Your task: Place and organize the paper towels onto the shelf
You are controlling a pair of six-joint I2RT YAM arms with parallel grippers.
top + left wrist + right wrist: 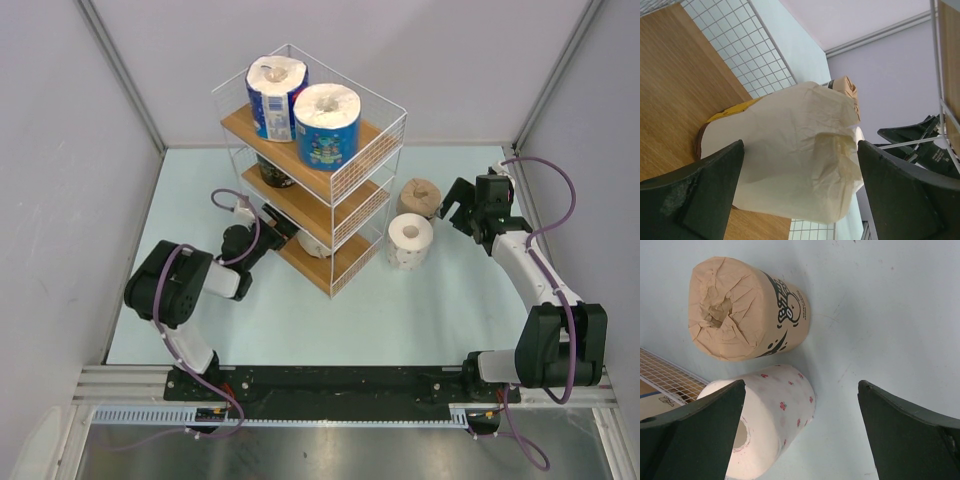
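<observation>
The shelf (352, 160) stands mid-table. Two blue-wrapped rolls (276, 95) (326, 124) stand on its top board. A dark roll (274, 173) sits on the middle board. The cream roll (790, 150) lies on the bottom board (675, 95), mostly hidden in the top view. My left gripper (800, 200) is open, with its fingers on either side of the cream roll. The tan-brown roll (745, 310) and the white dotted roll (775, 410) stand on the table right of the shelf. My right gripper (800, 435) is open above them, beside the tan-brown roll.
The shelf's wire mesh side (665, 375) is close to the dotted roll. Grey walls (60, 150) enclose the pale blue table (420, 310) on three sides. The right arm (530, 260) reaches in along the right wall.
</observation>
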